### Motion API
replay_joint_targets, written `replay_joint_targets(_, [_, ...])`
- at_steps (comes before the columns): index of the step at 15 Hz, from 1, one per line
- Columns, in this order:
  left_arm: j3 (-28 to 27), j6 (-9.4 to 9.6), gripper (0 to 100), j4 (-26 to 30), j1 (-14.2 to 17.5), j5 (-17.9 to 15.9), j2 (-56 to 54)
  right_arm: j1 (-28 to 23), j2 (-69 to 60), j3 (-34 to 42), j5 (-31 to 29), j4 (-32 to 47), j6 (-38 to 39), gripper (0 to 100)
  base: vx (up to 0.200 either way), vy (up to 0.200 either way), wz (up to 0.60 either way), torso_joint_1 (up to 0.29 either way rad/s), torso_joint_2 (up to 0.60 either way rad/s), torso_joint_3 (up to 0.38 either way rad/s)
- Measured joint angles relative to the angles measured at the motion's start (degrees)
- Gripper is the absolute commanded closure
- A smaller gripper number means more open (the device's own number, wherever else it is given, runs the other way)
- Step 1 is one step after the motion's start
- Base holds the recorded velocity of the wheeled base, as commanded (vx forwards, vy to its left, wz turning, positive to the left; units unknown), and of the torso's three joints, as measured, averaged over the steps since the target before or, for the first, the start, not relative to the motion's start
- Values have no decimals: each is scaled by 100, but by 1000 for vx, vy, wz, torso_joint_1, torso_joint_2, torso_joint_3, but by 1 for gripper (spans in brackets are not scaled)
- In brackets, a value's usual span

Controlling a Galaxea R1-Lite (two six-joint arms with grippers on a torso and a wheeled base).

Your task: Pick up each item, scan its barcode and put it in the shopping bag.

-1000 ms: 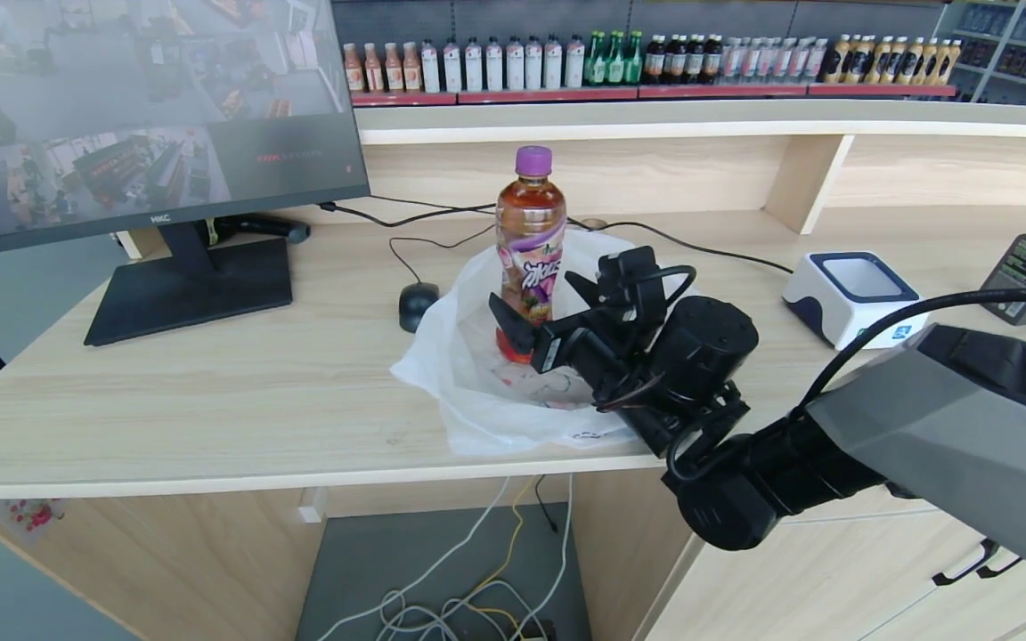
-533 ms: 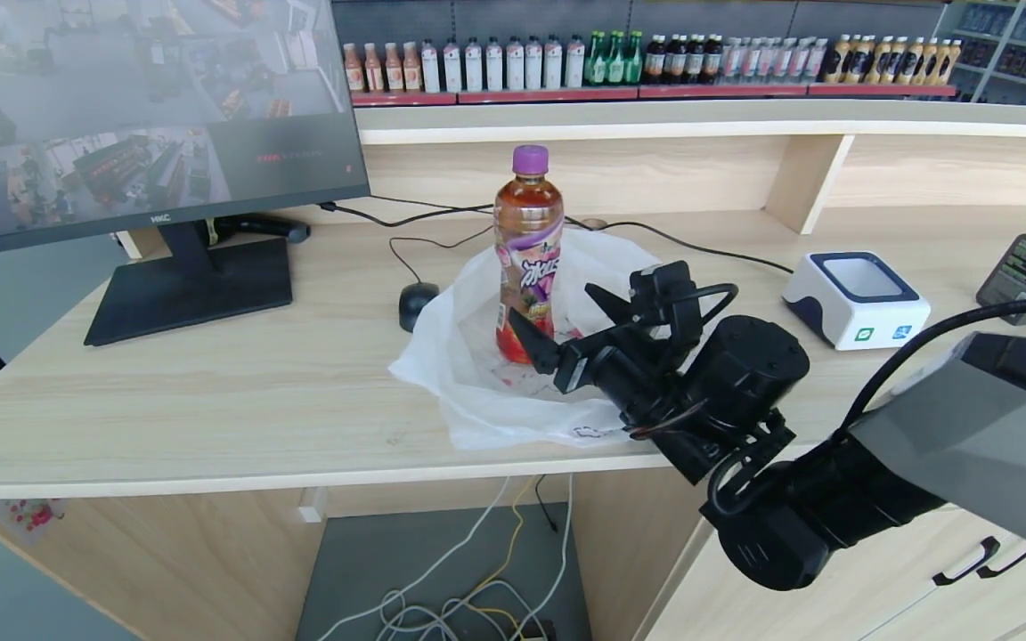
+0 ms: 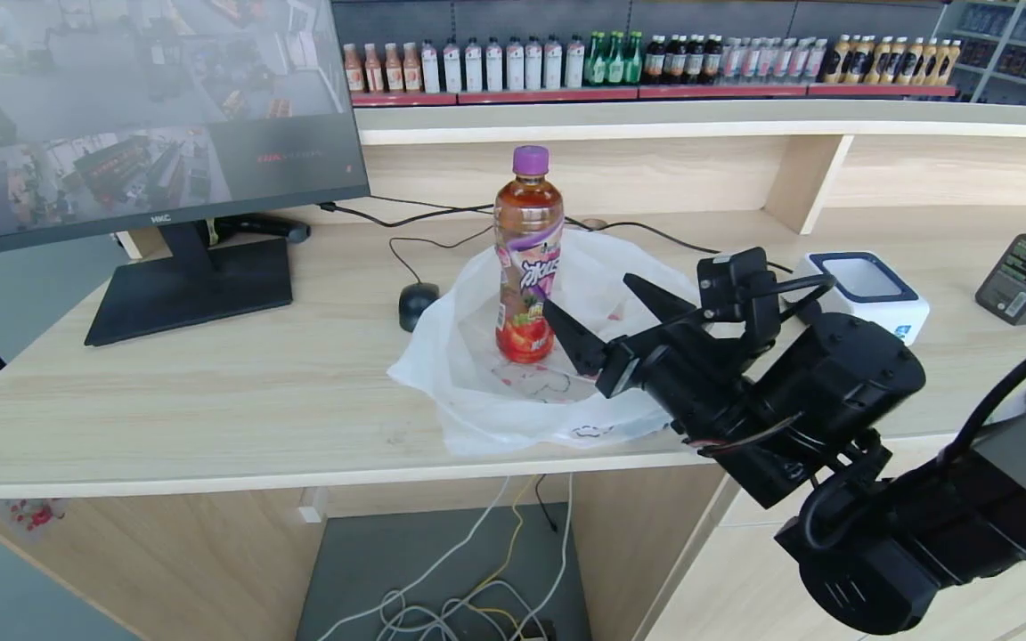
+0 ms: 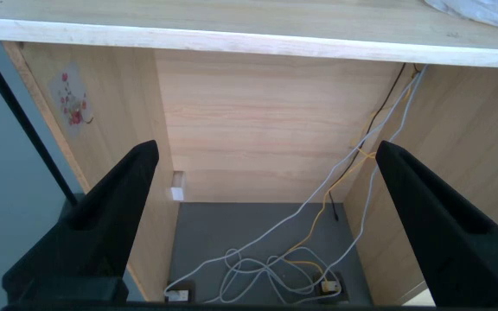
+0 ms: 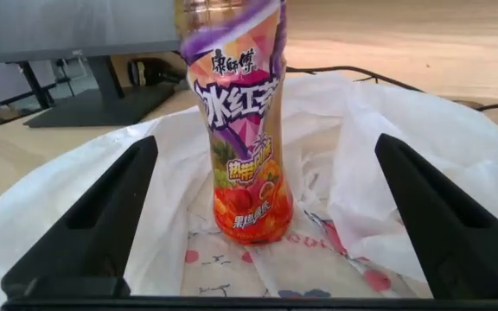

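A tea bottle (image 3: pixel 528 255) with a purple cap and purple label stands upright on the white shopping bag (image 3: pixel 468 374), which lies spread on the wooden counter (image 3: pixel 210 392). My right gripper (image 3: pixel 613 322) is open and empty, a short way to the right of the bottle and apart from it. In the right wrist view the bottle (image 5: pixel 242 130) stands on the bag (image 5: pixel 405 164) between and beyond my right gripper's (image 5: pixel 271 233) fingers (image 5: pixel 85 226). The barcode scanner (image 3: pixel 869 294) sits on the counter to the right. My left gripper (image 4: pixel 266 225) is open below the counter's front edge, facing cables on the floor.
A monitor (image 3: pixel 130 116) on its stand fills the counter's left. A black mouse (image 3: pixel 417 304) lies just left of the bag. A grey pump bottle (image 3: pixel 1025 267) rests at far right. Cables (image 3: pixel 442 240) run behind the bottle. A raised shelf backs the counter.
My right gripper has drawn back to the right, away from the bottle. The bottle stays upright on the bag.
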Motion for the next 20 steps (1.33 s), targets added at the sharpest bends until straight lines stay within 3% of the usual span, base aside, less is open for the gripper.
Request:
replay_joint_targets(4, [0, 0, 0, 0, 0, 0, 0, -168, -663, 1050, -4, -77, 37, 0, 0, 0, 0, 0, 0, 0])
replay_joint_targets(9, [0, -11, 0, 0, 0, 0, 0, -413, -1460, 1518, 0, -87, 34, 0, 0, 0, 0, 0, 0, 0])
replay_joint_targets(17, [0, 4, 0, 0, 0, 0, 0, -427, -1529, 1677, 0, -79, 105, 0, 0, 0, 0, 0, 0, 0])
replay_joint_targets(20, [0, 4, 0, -2, 5, -1, 0, -417, -1502, 1584, 5, -76, 110, 0, 0, -200, 0, -2, -1, 1])
